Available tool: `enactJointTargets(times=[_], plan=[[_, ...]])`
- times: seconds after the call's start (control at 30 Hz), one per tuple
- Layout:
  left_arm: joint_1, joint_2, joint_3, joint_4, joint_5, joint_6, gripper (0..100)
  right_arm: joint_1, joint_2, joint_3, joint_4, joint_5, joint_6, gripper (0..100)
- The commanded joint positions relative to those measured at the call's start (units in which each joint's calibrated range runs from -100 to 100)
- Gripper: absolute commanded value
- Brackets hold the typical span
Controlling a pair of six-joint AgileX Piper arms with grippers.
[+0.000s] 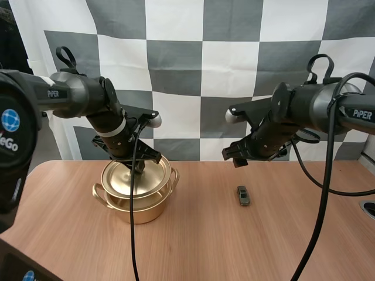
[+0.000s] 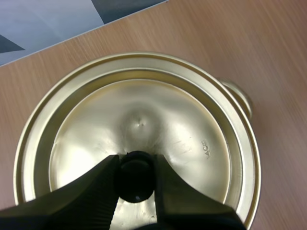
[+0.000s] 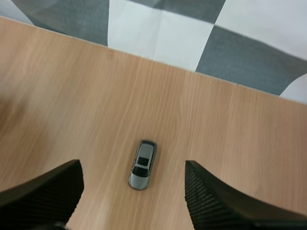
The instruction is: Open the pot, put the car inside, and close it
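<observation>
A gold pot (image 1: 140,202) stands on a wooden tabletop (image 1: 193,246) with its lid (image 1: 133,178) lifted just off it. The lid looks slightly tilted. The left claw (image 1: 139,166) hangs over the pot. In the left wrist view its two fingers are clamped on the lid's black knob (image 2: 136,177). A small grey car (image 1: 243,195) lies on the tabletop, well to the right of the pot. The right claw (image 1: 237,157) hovers above the car. Its fingers (image 3: 48,191) stand wide apart, with the car on the wood between them, untouched.
</observation>
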Motion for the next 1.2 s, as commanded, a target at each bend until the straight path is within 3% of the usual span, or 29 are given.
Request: enactJointTargets(times=[0.0,0.53,1.17], plan=[[0.05,-2.77,-1.37,-0.67,0.66,-0.07,0,-0.02,1.7,-0.08,0.01,0.13,0.08,100],[0.05,-21.31,-14.0,-4.73,1.11,-0.07,0,-0.02,19.17,-0.08,0.89,-10.54,0.49,100],[0.05,-23.91,-17.88,-6.3,3.97,-0.07,0,-0.22,28.02,-0.53,0.89,-19.44,1.58,100]])
